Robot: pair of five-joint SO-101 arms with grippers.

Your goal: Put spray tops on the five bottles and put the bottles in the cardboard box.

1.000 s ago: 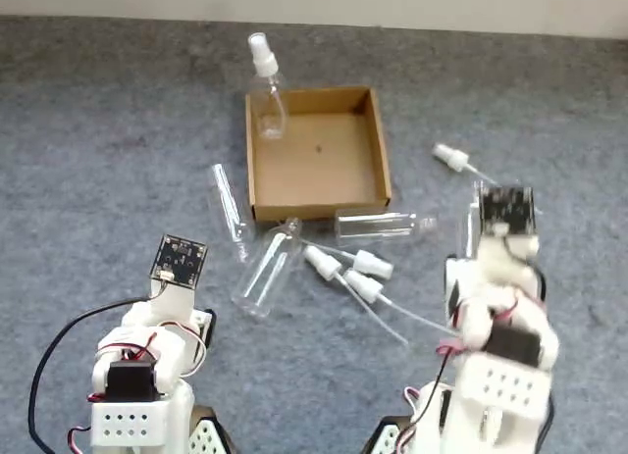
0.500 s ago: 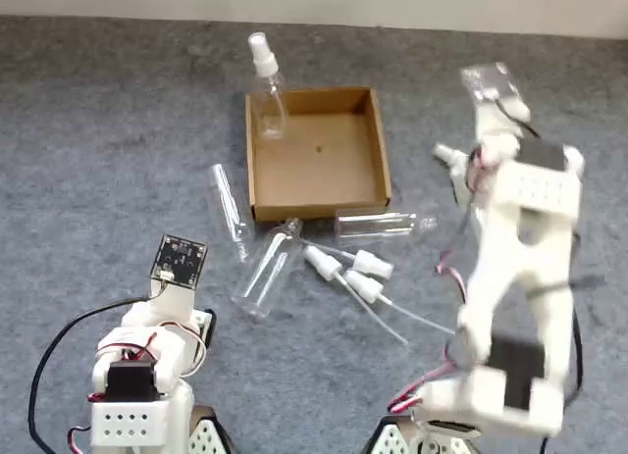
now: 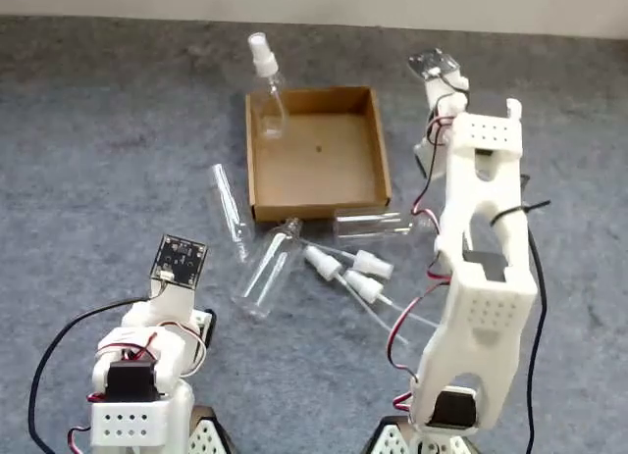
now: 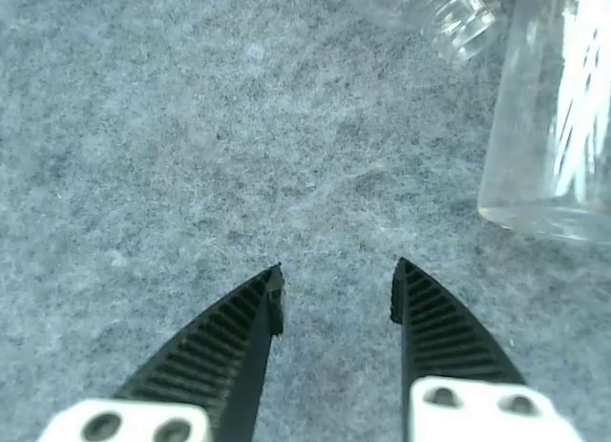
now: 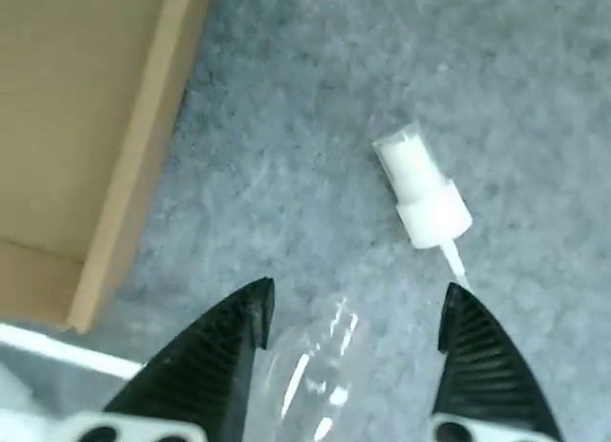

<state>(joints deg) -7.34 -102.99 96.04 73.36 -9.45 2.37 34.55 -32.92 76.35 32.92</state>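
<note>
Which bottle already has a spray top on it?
The bottle at the far left corner of the box, with its white top past the rim. The other bottles seen lie on the carpet with no top.

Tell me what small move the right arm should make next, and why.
Probably move the right gripper on to the loose spray top ahead, lower it and close on that: it is open, a bottle lies below it without a top, and the spray top lies nearby.

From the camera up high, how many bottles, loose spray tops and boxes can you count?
Bottles: 4
Loose spray tops: 3
Cardboard box: 1
Total: 8
</note>
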